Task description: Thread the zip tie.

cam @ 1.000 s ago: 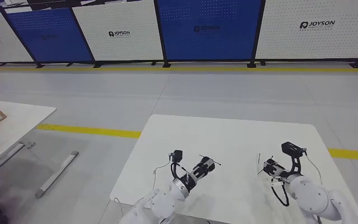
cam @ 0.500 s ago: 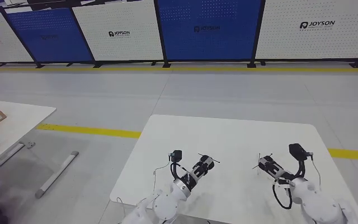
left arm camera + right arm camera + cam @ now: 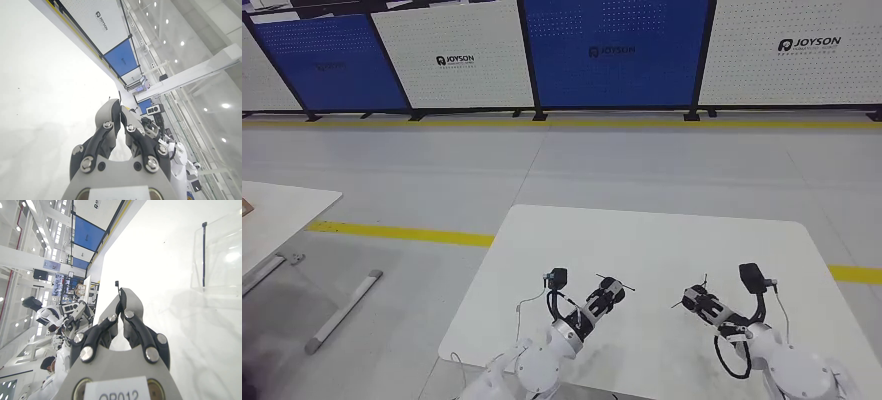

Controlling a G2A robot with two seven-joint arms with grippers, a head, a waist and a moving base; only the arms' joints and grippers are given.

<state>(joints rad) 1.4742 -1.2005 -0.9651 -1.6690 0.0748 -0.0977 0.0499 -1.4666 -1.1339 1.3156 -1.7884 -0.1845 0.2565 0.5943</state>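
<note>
Over the near part of the white rectangular surface (image 3: 662, 235), the robot's left gripper (image 3: 120, 105) has its jaws pinched tight on a thin black zip tie (image 3: 119, 96), with a short length of strap poking out past the tips. Well apart from it, the right gripper (image 3: 120, 293) has its jaws closed on a second black zip tie (image 3: 116, 283), whose square head stands clear of the tips. The two grippers angle inward toward one another, with bare surface between them. Farther out on the surface, a third black zip tie (image 3: 204, 255) lies flat at a clear plastic box (image 3: 223, 247); whether it is inside the box or behind its wall cannot be told. Beyond the surface lie a grey floor (image 3: 542, 170) crossed by a yellow line (image 3: 392, 233), another white table (image 3: 282, 215) off to the side, and a row of blue and white perforated panels (image 3: 617, 50).
</note>
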